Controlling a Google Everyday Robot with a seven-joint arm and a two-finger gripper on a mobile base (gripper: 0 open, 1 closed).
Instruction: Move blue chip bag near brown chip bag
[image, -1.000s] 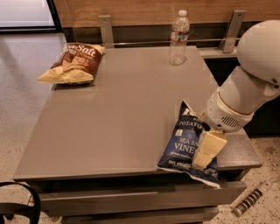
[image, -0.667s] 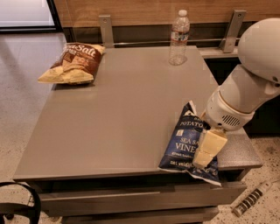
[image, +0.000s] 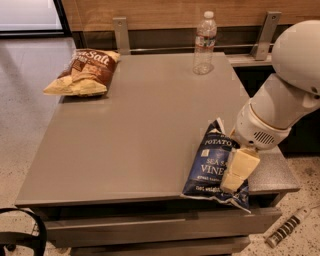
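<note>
Cream tool (image: 240, 170) sits on the blue chip bag (image: 210, 167) at the near right edge of the table (image: 140, 130); its grip cannot be told. Well apart, the brown chip bag (image: 82, 72) lies at the far left corner.

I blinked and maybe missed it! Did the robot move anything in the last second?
Yes, the claw closed and the blue bag shifted slightly. The claw is on the blue bag at the near right edge of the table, same as before. The brown bag and the bottle are where they were.
</note>
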